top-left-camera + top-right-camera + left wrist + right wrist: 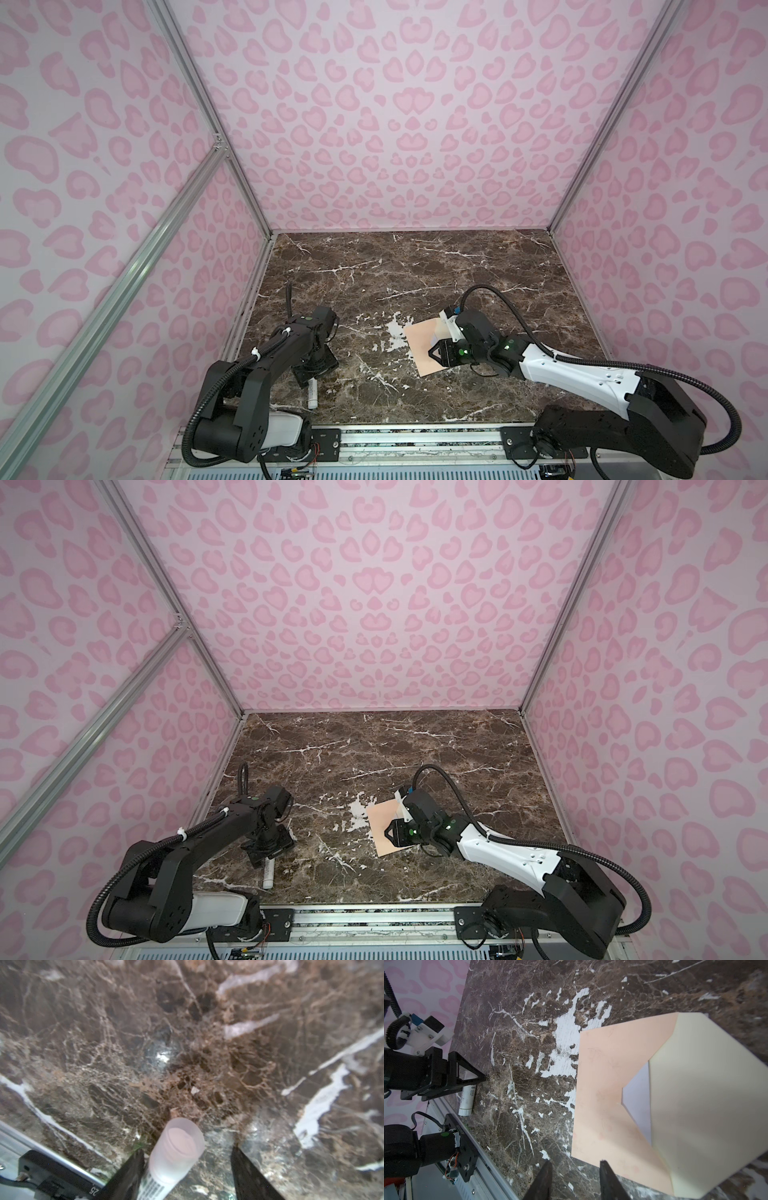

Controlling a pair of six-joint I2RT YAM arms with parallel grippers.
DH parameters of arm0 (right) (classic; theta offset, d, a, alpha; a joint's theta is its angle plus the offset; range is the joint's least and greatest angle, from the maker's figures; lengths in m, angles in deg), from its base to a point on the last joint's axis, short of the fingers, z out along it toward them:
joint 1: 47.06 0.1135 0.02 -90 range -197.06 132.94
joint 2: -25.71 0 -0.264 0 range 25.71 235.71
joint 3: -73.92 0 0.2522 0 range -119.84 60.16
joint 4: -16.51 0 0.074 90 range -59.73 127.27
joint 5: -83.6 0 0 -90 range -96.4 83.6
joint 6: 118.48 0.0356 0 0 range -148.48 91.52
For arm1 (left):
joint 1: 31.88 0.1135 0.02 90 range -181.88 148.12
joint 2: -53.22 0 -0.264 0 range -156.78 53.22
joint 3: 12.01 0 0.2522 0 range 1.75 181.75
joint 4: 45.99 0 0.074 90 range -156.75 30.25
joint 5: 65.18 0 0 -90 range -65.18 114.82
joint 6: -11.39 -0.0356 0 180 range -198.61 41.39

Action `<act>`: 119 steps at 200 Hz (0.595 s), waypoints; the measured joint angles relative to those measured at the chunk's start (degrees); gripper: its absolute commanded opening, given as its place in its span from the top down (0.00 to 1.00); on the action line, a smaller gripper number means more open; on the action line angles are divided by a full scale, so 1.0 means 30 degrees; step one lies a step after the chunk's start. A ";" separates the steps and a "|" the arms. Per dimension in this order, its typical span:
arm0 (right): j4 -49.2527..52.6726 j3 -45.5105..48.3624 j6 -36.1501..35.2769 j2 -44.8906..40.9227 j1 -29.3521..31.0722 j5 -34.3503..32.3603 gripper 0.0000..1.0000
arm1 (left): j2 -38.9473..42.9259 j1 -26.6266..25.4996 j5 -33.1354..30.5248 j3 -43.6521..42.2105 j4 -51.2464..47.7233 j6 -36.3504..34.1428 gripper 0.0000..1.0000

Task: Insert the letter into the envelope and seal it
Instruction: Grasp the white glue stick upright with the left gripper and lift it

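The envelope (419,349), flap open, is seen right of centre on the counter (415,270), with open marble to the far edge. The letter (638,1101) is shown inside it by the right wrist view. The right gripper (575,1162) is held parted and empty at its edge. The left gripper (187,1149) is spread astride a barcoded glue stick (172,1159) near the left corner.

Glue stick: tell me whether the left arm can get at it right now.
Probably yes: the left gripper straddles the glue stick, one finger on either side, with nothing else between them.
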 measured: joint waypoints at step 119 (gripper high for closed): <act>-0.0007 -0.0648 0.0131 0.0546 0.0401 -0.0022 0.61 | 0.0073 -0.2091 0.1370 -0.0044 0.0459 0.0029 0.80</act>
